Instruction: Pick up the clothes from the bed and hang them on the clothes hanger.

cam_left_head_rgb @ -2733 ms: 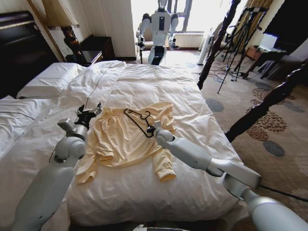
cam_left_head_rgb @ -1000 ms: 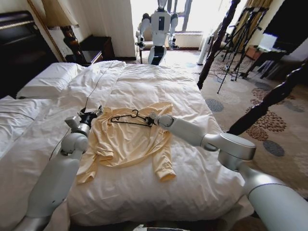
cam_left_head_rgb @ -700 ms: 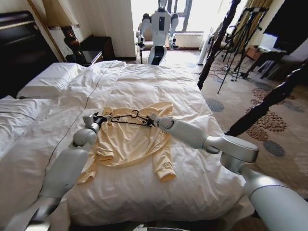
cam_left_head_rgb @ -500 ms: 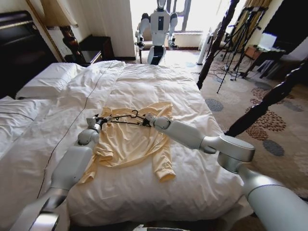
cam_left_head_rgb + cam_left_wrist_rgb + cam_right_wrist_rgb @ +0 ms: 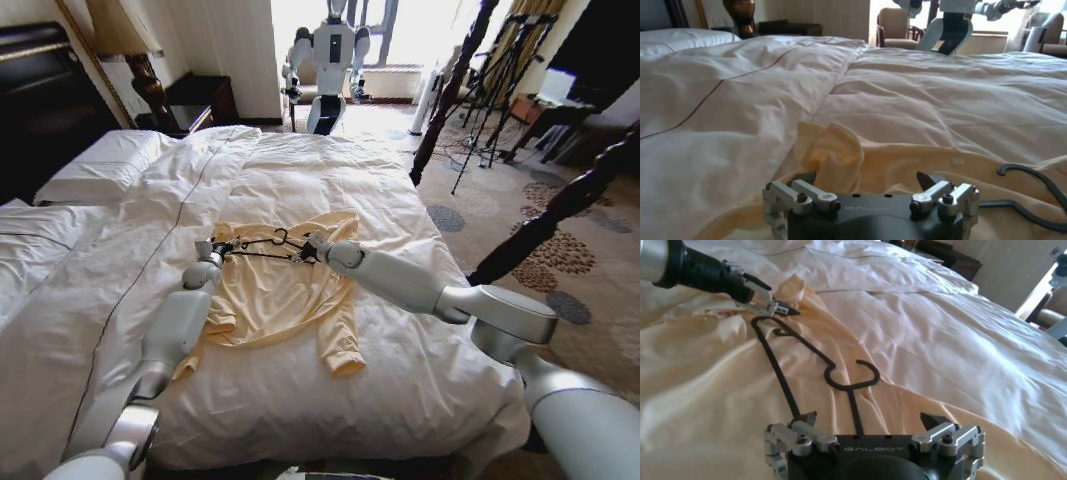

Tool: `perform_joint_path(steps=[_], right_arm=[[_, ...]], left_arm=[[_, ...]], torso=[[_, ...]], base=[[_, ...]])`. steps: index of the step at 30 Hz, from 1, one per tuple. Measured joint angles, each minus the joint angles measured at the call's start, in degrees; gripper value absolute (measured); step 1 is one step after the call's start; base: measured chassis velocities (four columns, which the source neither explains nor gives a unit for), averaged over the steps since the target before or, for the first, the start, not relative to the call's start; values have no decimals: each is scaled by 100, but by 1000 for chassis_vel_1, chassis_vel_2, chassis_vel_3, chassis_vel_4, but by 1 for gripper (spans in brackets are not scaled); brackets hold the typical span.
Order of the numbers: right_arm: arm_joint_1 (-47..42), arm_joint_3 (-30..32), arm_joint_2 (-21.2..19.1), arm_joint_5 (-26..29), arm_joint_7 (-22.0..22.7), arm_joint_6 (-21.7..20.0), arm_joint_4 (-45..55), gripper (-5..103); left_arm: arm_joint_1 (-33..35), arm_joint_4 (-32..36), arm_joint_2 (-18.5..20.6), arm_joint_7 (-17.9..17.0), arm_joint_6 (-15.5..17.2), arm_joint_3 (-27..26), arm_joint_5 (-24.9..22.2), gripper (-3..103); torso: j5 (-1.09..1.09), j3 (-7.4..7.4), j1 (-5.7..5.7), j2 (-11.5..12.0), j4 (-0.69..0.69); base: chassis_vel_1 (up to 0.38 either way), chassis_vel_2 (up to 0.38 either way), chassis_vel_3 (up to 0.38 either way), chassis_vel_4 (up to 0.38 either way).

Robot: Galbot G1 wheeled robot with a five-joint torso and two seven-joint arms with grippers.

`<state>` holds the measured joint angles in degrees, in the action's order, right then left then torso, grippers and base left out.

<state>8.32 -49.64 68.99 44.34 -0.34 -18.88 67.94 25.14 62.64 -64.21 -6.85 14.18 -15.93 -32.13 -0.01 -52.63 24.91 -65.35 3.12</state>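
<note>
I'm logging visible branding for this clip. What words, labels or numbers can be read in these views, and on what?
"GALBOT": embossed on the left gripper body, faint, in the left wrist view.
"GALBOT": embossed on the right gripper body, in the right wrist view.
Nothing legible on the clothes, the clothes hanger or the bed.

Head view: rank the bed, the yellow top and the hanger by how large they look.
1. Bed, largest.
2. Yellow top, spread on the duvet.
3. Hanger, smallest, lying on the top's upper edge between the left hand and right hand.

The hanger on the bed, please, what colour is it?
Black hanger; the right wrist view shows it best.
</note>
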Motion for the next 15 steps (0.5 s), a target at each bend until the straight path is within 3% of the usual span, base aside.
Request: perform_joint_path(steps=[3,7,11,14,15], right_arm=[[0,76,-120,25,24,-4,133,100],[-9,215,-351,217,209,-55,508,100],[-2,309,-605,458,326,-177,890,100],[-4,369,-869,557,470,-221,1184,100],[-4,369,-869,557,470,-221,1184,100]], left_arm=[[-151,-270,-89,-1,-75,34,32,103],[-483,-844,-261,1,-379,39,268,97],[-664,-1118,-347,6,-519,34,366,84],[-649,-1136,-358,32,-537,34,398,68],[-649,-1136,-358,32,-537,34,398,68]], torso=[[0,0,0,0,-1],[0,0,0,0,0],[1,0,0,0,1],[1,0,0,-1,0],[1,0,0,-1,0]], base=[[0,0,0,0],[0,0,0,0],[0,0,0,0],[0,0,0,0],[0,0,0,0]])
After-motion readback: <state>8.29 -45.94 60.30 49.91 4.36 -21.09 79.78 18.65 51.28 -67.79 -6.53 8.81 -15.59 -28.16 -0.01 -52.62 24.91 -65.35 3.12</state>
